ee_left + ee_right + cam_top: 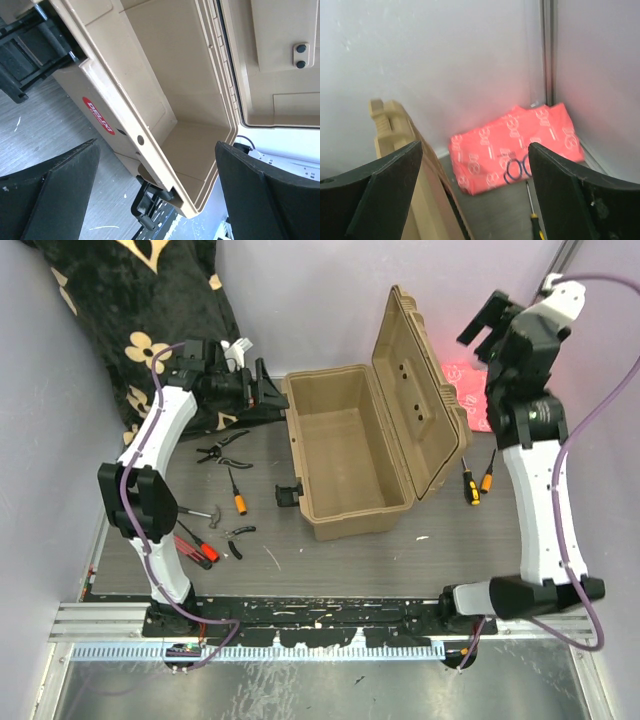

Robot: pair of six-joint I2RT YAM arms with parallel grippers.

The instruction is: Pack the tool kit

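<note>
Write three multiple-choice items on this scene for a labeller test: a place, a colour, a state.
1. Where do the two screwdrivers near the right arm lie? A on the table right of the toolbox; B inside the toolbox; C under the toolbox.
2. What colour is the cloth in the far right corner? A green; B blue; C pink-red.
3. How is the toolbox lid? A latched shut; B raised open; C removed.
Answers: A, both lie on bare table beside the lid; C, it shows pink-red in two views; B, it stands up, showing the box's inside.
</note>
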